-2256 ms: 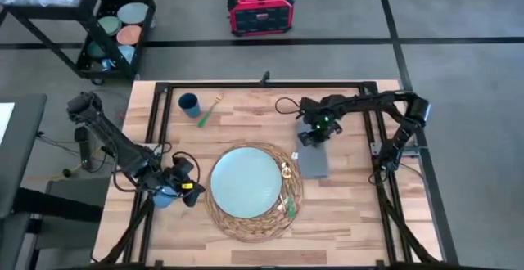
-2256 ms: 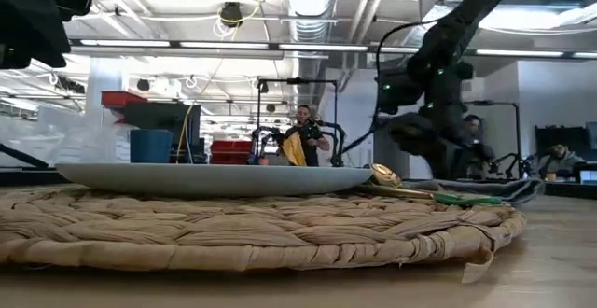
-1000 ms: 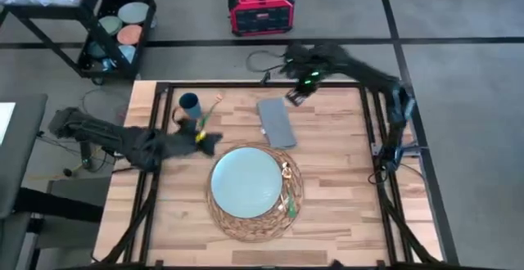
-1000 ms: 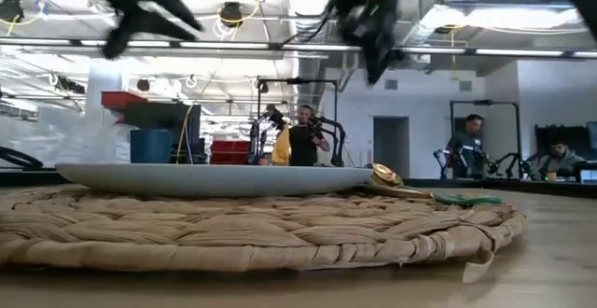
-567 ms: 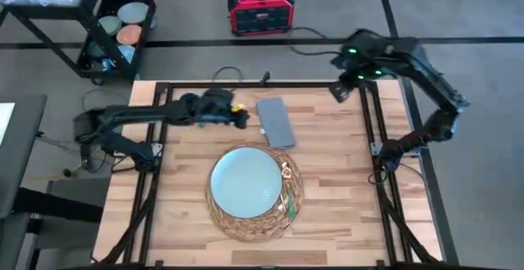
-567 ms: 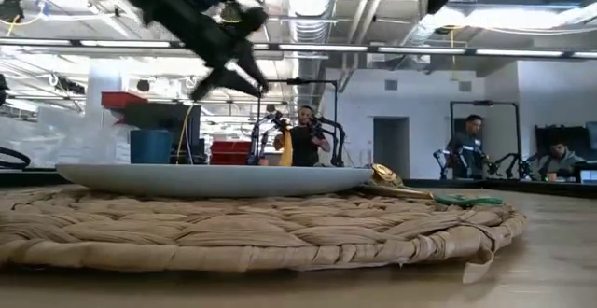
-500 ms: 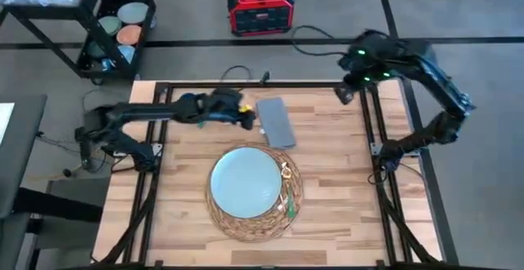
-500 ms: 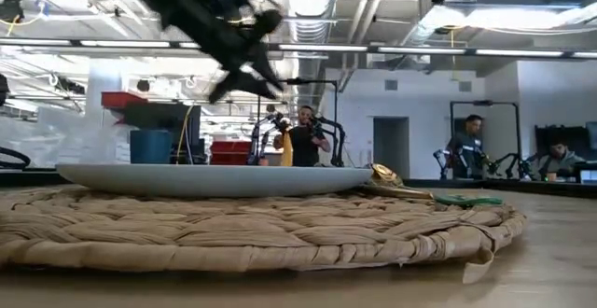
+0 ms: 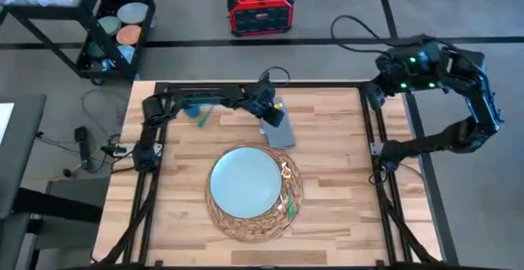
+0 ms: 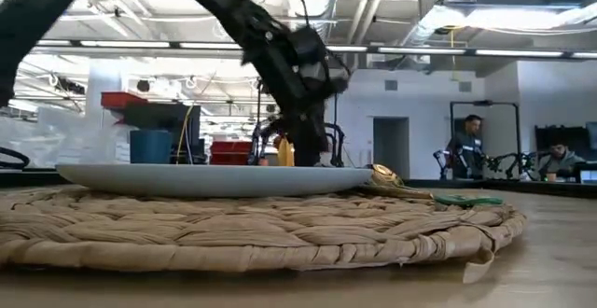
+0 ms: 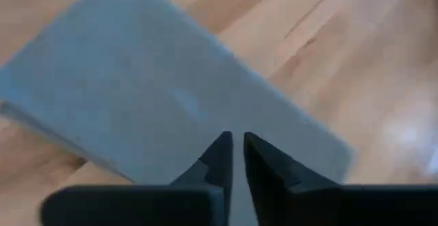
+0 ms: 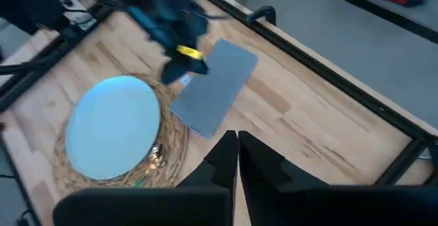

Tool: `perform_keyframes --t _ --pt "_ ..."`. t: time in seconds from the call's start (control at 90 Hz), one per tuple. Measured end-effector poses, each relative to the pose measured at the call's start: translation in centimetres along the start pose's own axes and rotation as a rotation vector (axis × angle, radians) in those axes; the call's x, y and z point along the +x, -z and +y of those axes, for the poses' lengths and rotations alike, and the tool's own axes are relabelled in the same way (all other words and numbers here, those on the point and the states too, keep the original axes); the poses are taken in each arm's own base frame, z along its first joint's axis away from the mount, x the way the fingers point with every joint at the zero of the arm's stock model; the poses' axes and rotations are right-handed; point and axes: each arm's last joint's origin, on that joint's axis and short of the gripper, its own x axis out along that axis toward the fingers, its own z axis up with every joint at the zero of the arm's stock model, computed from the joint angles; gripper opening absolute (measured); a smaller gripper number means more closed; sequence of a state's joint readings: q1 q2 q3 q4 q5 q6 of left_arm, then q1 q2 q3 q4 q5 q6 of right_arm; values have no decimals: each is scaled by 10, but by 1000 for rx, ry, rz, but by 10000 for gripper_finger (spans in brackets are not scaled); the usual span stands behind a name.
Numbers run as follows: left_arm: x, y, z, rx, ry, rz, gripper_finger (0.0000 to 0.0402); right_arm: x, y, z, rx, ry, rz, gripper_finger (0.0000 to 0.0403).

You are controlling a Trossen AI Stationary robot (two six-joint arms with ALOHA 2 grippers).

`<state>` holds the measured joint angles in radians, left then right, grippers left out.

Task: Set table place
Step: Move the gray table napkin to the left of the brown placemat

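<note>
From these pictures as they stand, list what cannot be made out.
- Cup: high view, hidden under the left arm; low view shows only a blue shape behind the plate.
- Cutlery on the mat: high view, too small to tell pieces apart.
- Napkin: left wrist view, blurred, corner cut off by the edge.

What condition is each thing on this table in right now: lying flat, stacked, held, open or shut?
Round woven straw mat: flat on the table.
Pale blue round plate: resting on the mat, nothing on it.
Grey rectangular napkin: flat on the wood, beyond the plate.
Green-handled cutlery: lying on the mat beside the plate.
Left gripper: over the napkin, fingers nearly shut.
Right gripper: off the table's far corner, shut, holding nothing.
</note>
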<state>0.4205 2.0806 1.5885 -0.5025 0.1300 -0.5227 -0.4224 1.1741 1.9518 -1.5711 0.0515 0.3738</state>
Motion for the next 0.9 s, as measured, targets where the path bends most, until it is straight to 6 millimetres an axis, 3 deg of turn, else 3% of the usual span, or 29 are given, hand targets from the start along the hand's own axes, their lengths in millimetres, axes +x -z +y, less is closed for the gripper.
perform_keyframes --t 0.122,0.278,0.411,0.533,0.667,0.822,0.9 --pt "19 -8 -2 20 -9 19 1 -3 3 3 -8 -29 0 1" --pt "38 -4 5 108 -156 117 0 -4 6 8 -38 -60 10 0" --pt "23 -6 4 243 -319 153 0 -4 7 11 -56 -76 17 0" --pt "20 3 29 251 -415 315 0 -4 7 12 -62 -81 20 0" --pt "19 3 45 204 -386 364 0 -4 8 14 -76 -93 24 0" --pt "11 -4 33 248 -315 344 0 -4 8 14 -80 -97 25 0" --pt "-20 -18 12 292 -271 246 0 -5 8 14 -79 -97 24 0"
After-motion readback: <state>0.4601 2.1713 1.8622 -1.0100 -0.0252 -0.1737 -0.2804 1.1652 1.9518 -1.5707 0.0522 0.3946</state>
